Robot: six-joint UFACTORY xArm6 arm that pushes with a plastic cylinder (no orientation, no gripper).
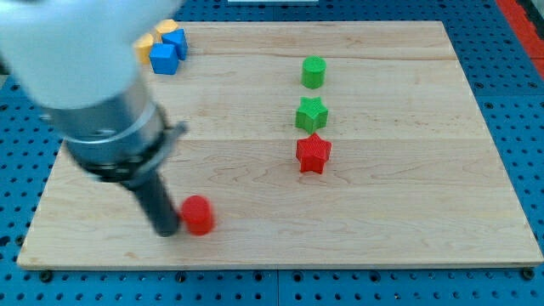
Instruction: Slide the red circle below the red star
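Observation:
The red circle lies on the wooden board near the view's bottom, left of centre. The red star sits to its upper right, near the board's middle. My tip is at the end of the dark rod, right against the red circle's left side. The arm's grey and black body fills the view's upper left.
A green star stands just above the red star, and a green circle above that. At the top left, two blue blocks and two yellow blocks are clustered, partly hidden by the arm.

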